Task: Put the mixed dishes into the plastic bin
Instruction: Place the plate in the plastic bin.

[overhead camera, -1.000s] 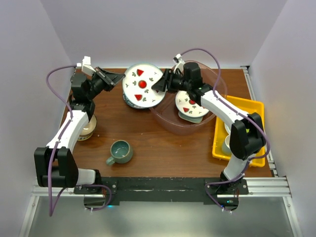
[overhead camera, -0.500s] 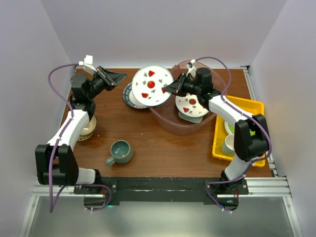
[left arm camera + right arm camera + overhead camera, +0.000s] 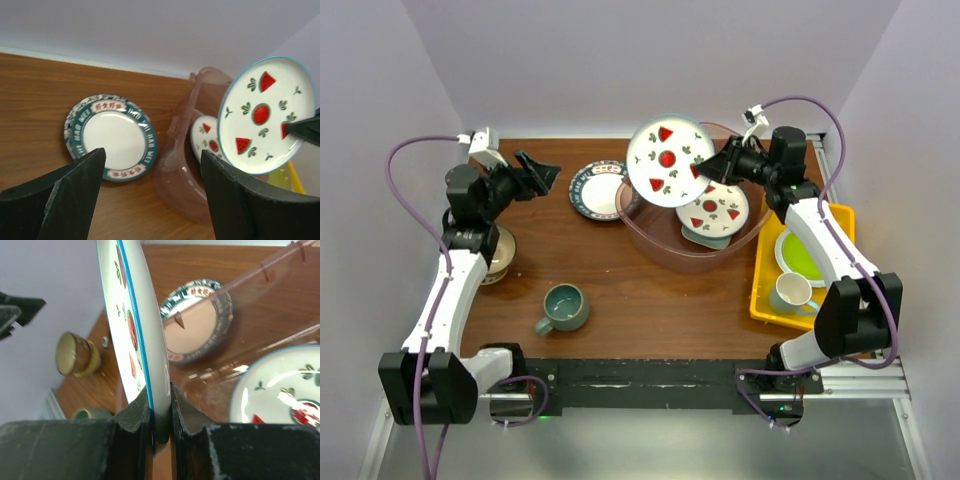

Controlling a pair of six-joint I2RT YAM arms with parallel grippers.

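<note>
My right gripper (image 3: 712, 165) (image 3: 161, 405) is shut on the rim of a white plate with watermelon motifs (image 3: 670, 160) (image 3: 132, 315) (image 3: 262, 115). The plate hangs tilted on edge above the left part of the translucent pinkish plastic bin (image 3: 650, 240) (image 3: 185, 165) (image 3: 270, 305). A second watermelon plate (image 3: 715, 212) (image 3: 207, 137) (image 3: 285, 400) lies inside the bin. A teal-rimmed patterned plate (image 3: 598, 190) (image 3: 112, 137) (image 3: 197, 320) sits on the table left of the bin. My left gripper (image 3: 538, 170) (image 3: 152, 157) hovers left of that plate, open and empty. A grey-teal mug (image 3: 563, 307) stands near the front.
A yellow tray (image 3: 830, 215) at the right holds a lime-green plate (image 3: 802, 255) and a white mug (image 3: 790, 292). A tan bowl (image 3: 498, 255) (image 3: 75, 354) sits under my left forearm. White walls close in on the back and both sides.
My right gripper closed on the watermelon plate and carried it right, from over the teal-rimmed plate to above the bin. My left gripper opened and drew back a little to the left.
</note>
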